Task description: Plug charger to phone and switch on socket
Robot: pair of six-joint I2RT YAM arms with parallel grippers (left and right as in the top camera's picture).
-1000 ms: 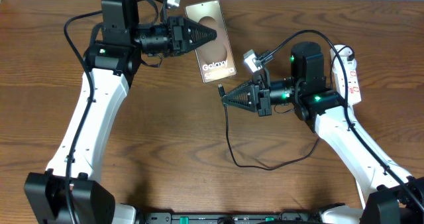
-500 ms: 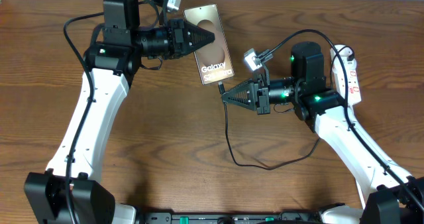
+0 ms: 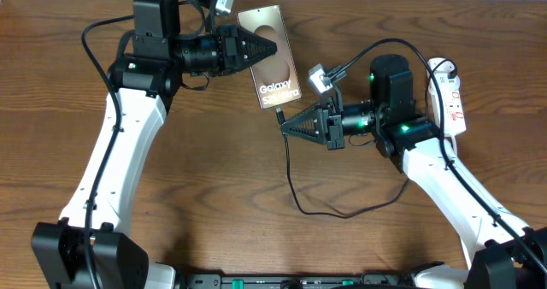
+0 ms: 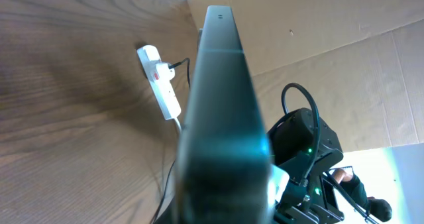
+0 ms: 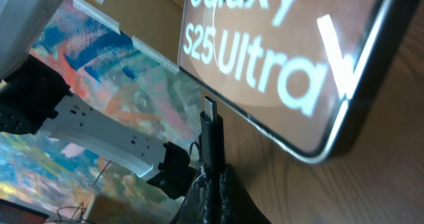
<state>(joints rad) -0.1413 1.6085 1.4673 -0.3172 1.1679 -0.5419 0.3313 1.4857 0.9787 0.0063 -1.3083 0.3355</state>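
The phone (image 3: 279, 77), bronze-grey with white "Galaxy" lettering, is held off the table at the back centre, with my left gripper (image 3: 272, 45) shut on its upper part. In the left wrist view its dark edge (image 4: 222, 98) fills the middle. My right gripper (image 3: 285, 126) is shut on the charger plug (image 3: 280, 115), just below the phone's lower end. In the right wrist view the plug tip (image 5: 209, 110) points up from my fingertips (image 5: 228, 184), a short gap from the phone's bottom edge (image 5: 278, 58). The socket (image 3: 450, 97) lies at the far right.
The charger's thin black cable (image 3: 329, 214) loops on the wooden table from the plug down and round toward my right arm. The white socket (image 4: 161, 90) with its cord shows beyond the phone in the left wrist view. A cardboard wall (image 4: 344, 65) stands behind the table.
My left gripper held the phone almost still. My right gripper moved a little left with the plug, closer to the phone's lower end.
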